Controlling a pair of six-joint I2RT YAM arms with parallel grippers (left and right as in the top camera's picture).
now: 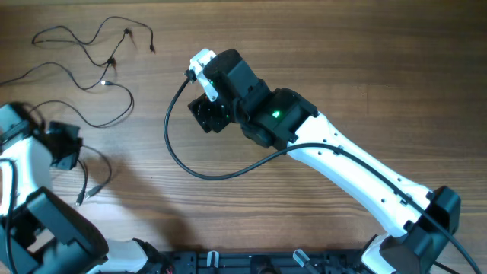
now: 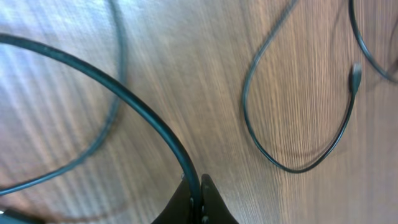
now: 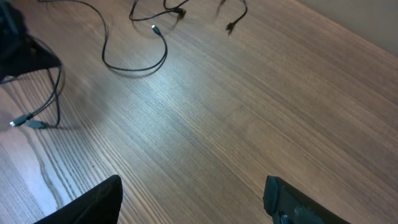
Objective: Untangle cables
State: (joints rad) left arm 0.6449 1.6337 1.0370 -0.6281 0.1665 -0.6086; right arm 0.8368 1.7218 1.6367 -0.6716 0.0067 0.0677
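Observation:
Several thin black cables lie spread across the table's far left, some with silver-tipped plugs. My left gripper is at the left edge, shut on one thin black cable pinched between its fingertips. That cable's loose end trails toward the front. Another cable loop with a small plug lies beside it on the wood. My right gripper is open and empty above bare wood at the table's middle, its fingers wide apart. The cables lie to the left of it.
The wooden table fills all views. A thicker black cable belonging to the right arm loops over the table's middle. The white right arm crosses from the front right. The left arm's body sits at the front left.

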